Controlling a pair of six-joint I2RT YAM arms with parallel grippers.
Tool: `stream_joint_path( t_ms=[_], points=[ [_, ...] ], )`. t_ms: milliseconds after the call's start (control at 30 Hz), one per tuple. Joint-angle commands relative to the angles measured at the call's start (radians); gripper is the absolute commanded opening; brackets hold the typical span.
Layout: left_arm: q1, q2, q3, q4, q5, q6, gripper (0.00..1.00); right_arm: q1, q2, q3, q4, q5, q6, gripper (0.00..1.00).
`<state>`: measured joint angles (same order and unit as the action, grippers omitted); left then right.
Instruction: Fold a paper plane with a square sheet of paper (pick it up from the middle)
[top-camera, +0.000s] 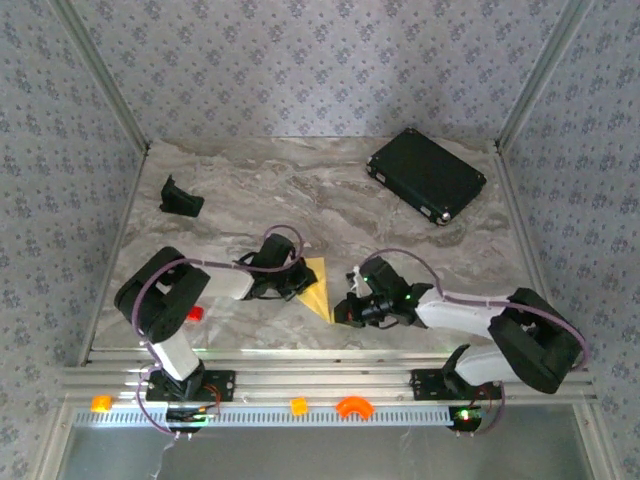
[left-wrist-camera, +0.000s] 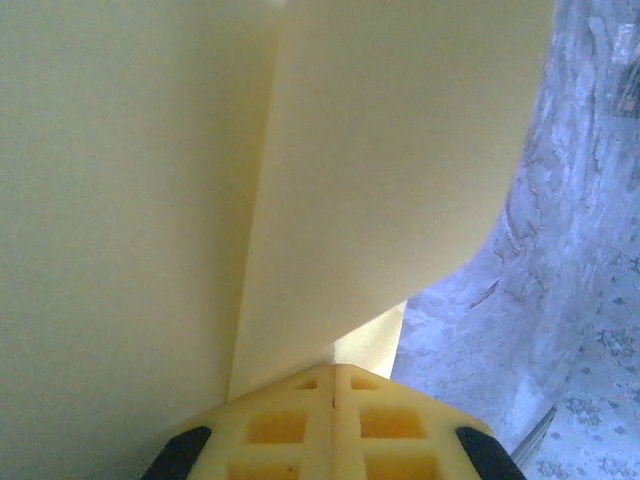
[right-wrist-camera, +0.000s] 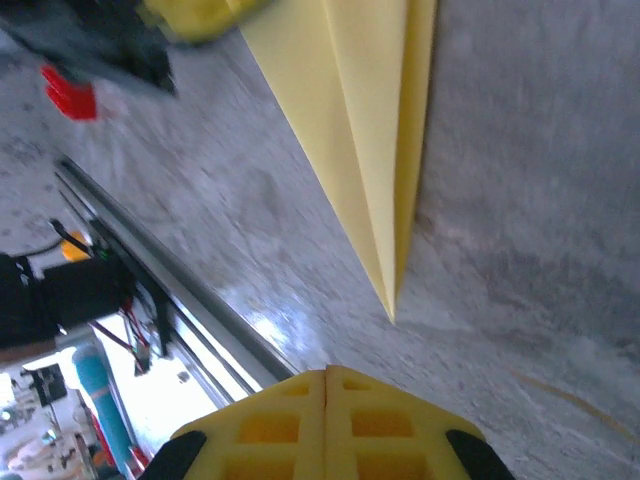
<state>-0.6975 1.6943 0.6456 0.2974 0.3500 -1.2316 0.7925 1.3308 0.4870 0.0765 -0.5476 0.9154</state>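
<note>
The left pincer is clamped on the wide end of the paper plane. Its sharp tip points at the right pincer, which is shut, empty and just short of it.

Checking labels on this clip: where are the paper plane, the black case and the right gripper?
paper plane (top-camera: 318, 292), top view, middle of its folded yellow body.
black case (top-camera: 427, 175), top view, centre of its lid.
right gripper (right-wrist-camera: 327, 372), right wrist view, seam between the closed fingertips.

Left arm extends toward 2 o'clock; left claw fully closed, jaws pressed together. Right arm forearm extends toward 9 o'clock; right claw likewise fully closed.
</note>
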Motion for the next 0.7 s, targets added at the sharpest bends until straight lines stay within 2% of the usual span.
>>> stream_joint_path(
  t_ms=[0,267,667],
  points=[
    [-0.019,0.005,-0.053,-0.11,-0.112,-0.056,0.0,-0.022,0.01,0.07,-0.09,-0.017,-0.031,0.0],
    [-0.048,0.02,-0.069,-0.051,-0.123,-0.095,0.0,-0.02,0.23,0.209,-0.045,-0.023,-0.054,0.0],
    [-0.048,0.012,-0.066,-0.05,-0.117,-0.086,0.0,-0.046,0.368,0.283,-0.003,0.003,-0.076,0.0]
  ],
)
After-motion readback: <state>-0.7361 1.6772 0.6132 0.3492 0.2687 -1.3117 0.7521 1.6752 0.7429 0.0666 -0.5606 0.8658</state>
